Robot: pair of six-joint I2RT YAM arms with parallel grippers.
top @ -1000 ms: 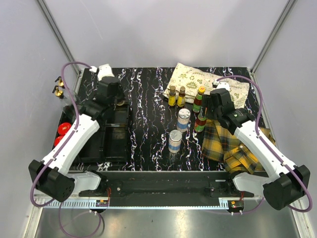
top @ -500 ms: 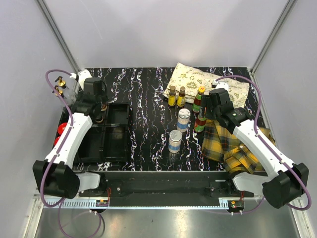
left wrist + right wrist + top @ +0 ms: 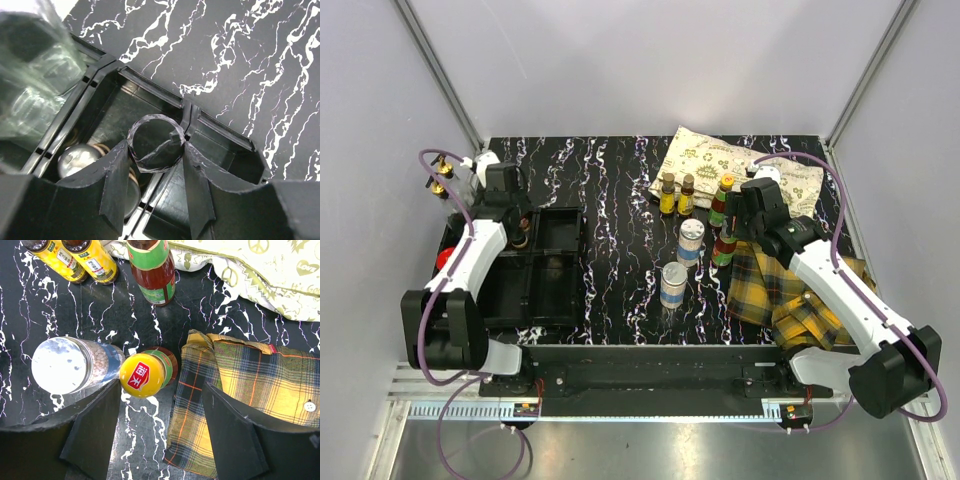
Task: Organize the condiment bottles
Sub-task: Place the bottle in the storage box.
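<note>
My left gripper (image 3: 152,150) is shut on a tiny dark bottle (image 3: 155,143), its round glass end showing between the fingers, above the black tray (image 3: 150,85). From the top view this gripper (image 3: 519,228) hangs over the tray's far middle compartment. My right gripper (image 3: 162,390) is open around a yellow-capped sauce bottle (image 3: 142,375) that stands close to its left finger. A silver-lidded shaker (image 3: 62,365) stands just left of it. Farther off are a red sauce bottle (image 3: 152,270) and two yellow bottles (image 3: 82,259). A second shaker (image 3: 673,284) stands mid-table.
A yellow plaid cloth (image 3: 250,390) lies right of the right gripper, a patterned cream cloth (image 3: 240,270) behind it. Silver lids (image 3: 75,157) show in the tray under the left fingers. Red-lidded jars (image 3: 444,262) and gold-capped clear bottles (image 3: 440,172) sit in the tray's left compartments.
The left arm has swung left and slightly nearer with the small bottle, from the tray's far right to its far middle compartment. The right arm has not moved.
</note>
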